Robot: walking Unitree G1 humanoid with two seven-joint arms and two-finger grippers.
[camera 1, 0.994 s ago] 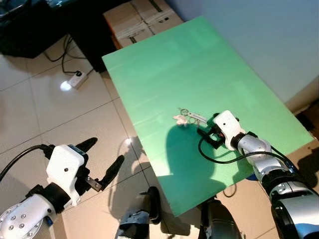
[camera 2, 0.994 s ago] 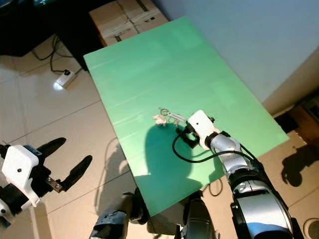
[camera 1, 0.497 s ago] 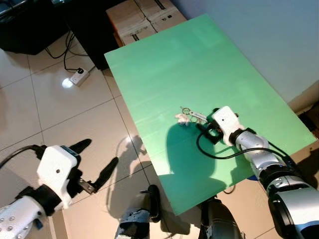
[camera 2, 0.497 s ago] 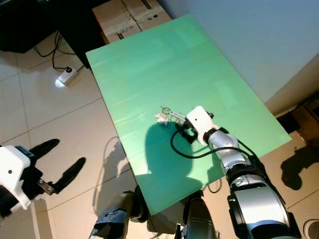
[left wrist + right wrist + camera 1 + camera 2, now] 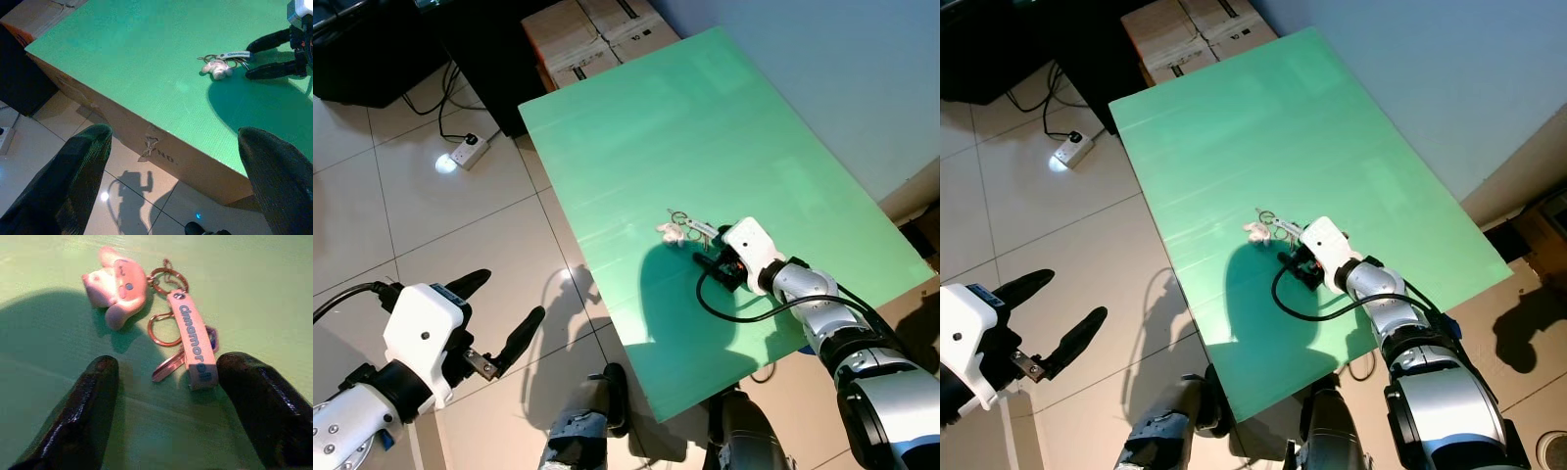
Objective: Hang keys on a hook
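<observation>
green table (image 5: 636,147) stands on pale floor tiles (image 5: 421,215), with cardboard boxes (image 5: 597,34) at its 12 o'clock end and a power strip (image 5: 465,154) at 10 o'clock. keys (image 5: 183,340), with a pink charm (image 5: 115,286) and a lettered tag, lie flat mid-table. right claw (image 5: 712,264) rests low at their 5 o'clock, spread wide with one finger either side, likely lined up to pinch them. left claw (image 5: 499,313), also wide, hangs idle over the floor. i see no hook.
</observation>
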